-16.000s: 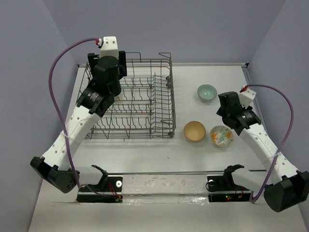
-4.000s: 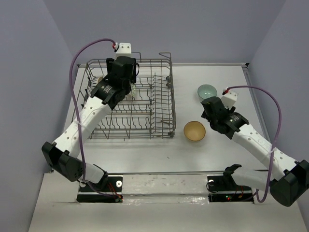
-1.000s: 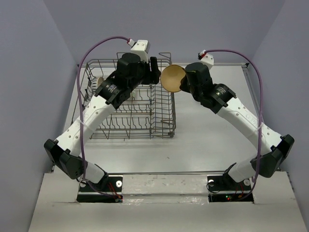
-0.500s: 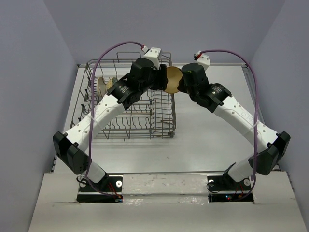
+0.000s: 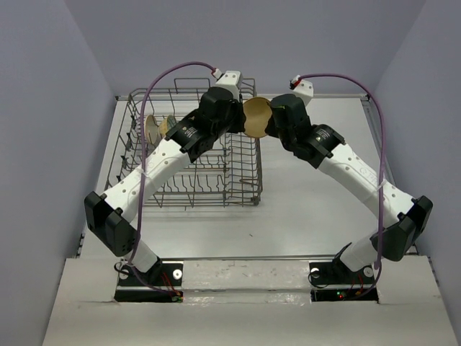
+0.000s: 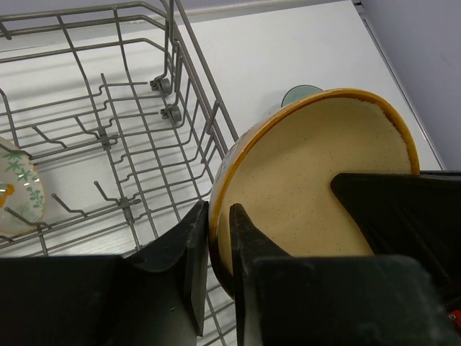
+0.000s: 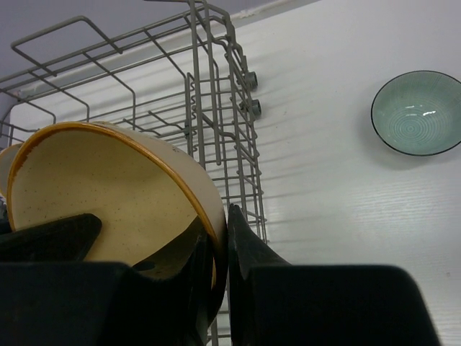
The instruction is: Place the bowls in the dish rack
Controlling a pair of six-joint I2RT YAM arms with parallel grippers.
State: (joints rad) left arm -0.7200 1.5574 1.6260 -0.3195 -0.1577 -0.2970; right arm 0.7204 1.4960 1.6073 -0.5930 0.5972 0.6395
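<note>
Both arms meet above the 1 o'clock corner of the dish rack (image 5: 194, 180), with a tan bowl (image 5: 257, 117) held on edge between them. The left fingers (image 6: 241, 231) are clenched on the bowl's rim, one inside and one outside. The right fingers (image 7: 238, 231) pinch the rim on the opposite side in the same way. From overhead both grips are hidden behind the wrists and the bowl, so only the wrist cameras show them. In each wrist view the camera's own black fingers cut off the bowl's lower part, and a dark blade over its hollow appears to be the other arm's finger.

A teal bowl (image 7: 418, 113) sits upright on the white worktop (image 7: 324, 187) at 2 o'clock in the right wrist view, well apart from the rack. The left wrist camera catches only a sliver of it behind the tan rim.

Inside the rack, a floral bowl (image 6: 18, 194) leans among the tines at 9 o'clock, half cut off by the frame edge. Overhead, two bowls (image 5: 153, 130) stand on edge at the rack's 10 o'clock end, too small for their patterns to be made out.
</note>
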